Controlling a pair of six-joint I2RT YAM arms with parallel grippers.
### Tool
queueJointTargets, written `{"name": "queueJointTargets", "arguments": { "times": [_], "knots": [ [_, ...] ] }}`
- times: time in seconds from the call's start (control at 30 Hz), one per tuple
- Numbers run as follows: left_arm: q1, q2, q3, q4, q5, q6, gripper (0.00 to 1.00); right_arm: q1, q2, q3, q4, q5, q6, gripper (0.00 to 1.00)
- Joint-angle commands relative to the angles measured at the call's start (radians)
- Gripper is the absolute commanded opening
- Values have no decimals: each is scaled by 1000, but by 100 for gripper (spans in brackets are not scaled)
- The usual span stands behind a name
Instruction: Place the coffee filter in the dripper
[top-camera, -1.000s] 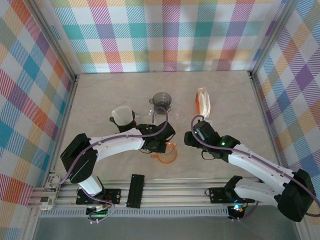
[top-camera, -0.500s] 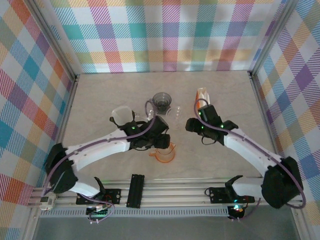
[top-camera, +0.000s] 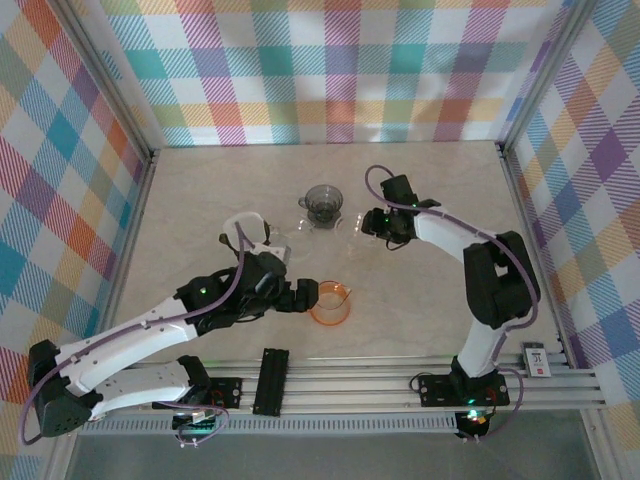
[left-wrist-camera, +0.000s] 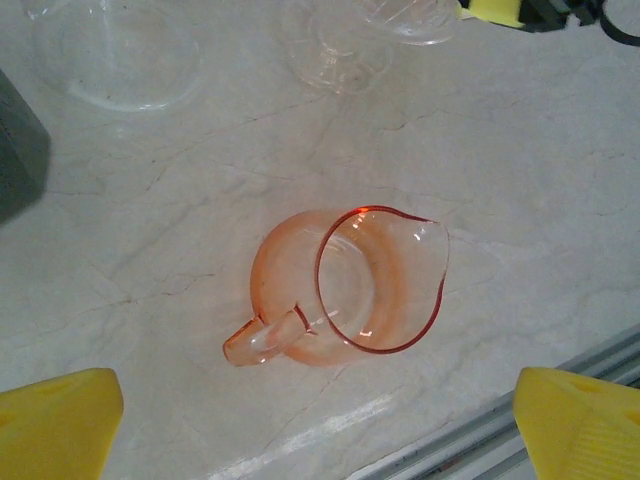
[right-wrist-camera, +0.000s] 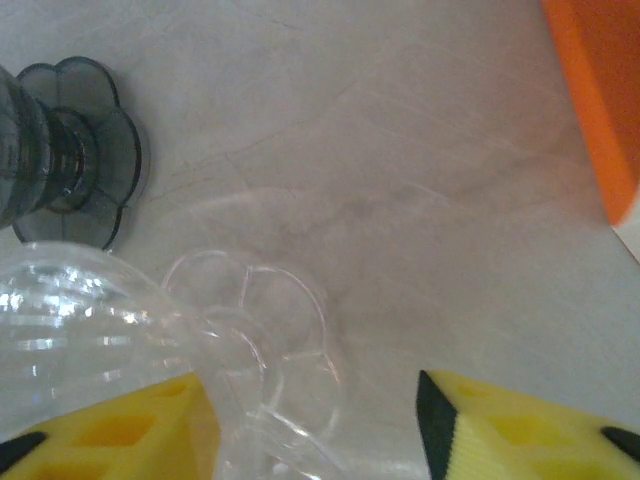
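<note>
Pale stone with thin grey lines is the look of the table (top-camera: 200, 200), the biggest thing here. The right arm (top-camera: 478, 262) has stretched a long way in the last second. It was bent near the middle, and now it reaches to the far side. The left arm (top-camera: 150, 335) has gone the other way and pulled back to the near left. The left gripper (top-camera: 300, 298) was over the orange jug (top-camera: 330, 301) and is now just left of it. Its fingers (left-wrist-camera: 55, 425) are wide apart with nothing in them. The jug sits alone near the middle of the table. The right gripper (top-camera: 372, 224) is now on the far side, close to three things. The orange pack (right-wrist-camera: 600, 90) is just beside it. The grey dripper (top-camera: 323, 203) stands to its left. The clear dripper (right-wrist-camera: 90, 310) is closest, with its foot just in front of the gap between the right fingers (right-wrist-camera: 520, 435). Those fingers are apart too, and I do not think they are squeezing anything. I cannot see a loose filter anywhere. I think the filters are in the orange pack, but that is a guess. So no filter is in a dripper yet. I think the right arm went over to start the job, and the left arm moved out of its way.
</note>
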Motion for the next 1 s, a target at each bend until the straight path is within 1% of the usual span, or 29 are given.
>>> {"name": "queueJointTargets", "arguments": {
  "times": [0.0,0.2,0.27,0.4,0.6,0.73,0.83,0.97],
  "knots": [
    [-9,-53,-27,33,-1,-11,100,-6,35,58,1,-22,-38,46],
    [-8,-66,-49,41,-5,-13,100,-6,49,61,0,-36,-49,26],
    [-8,-62,-52,44,-2,-11,100,-5,32,50,-1,-28,-55,20],
    [-8,-59,-56,46,-2,-8,100,-6,-29,7,-3,-18,-63,11],
    [-8,-81,-59,45,-3,-5,100,-6,-181,-81,-34,-8,-66,4],
    [-9,-98,-55,35,-12,1,100,3,-313,-133,-94,-34,-58,2],
    [-8,-105,-51,20,-27,5,100,36,-418,-153,-156,-58,-59,2],
    [-8,-117,-49,-2,-49,9,100,117,-515,-127,-276,-59,-64,1]
  ]
}}
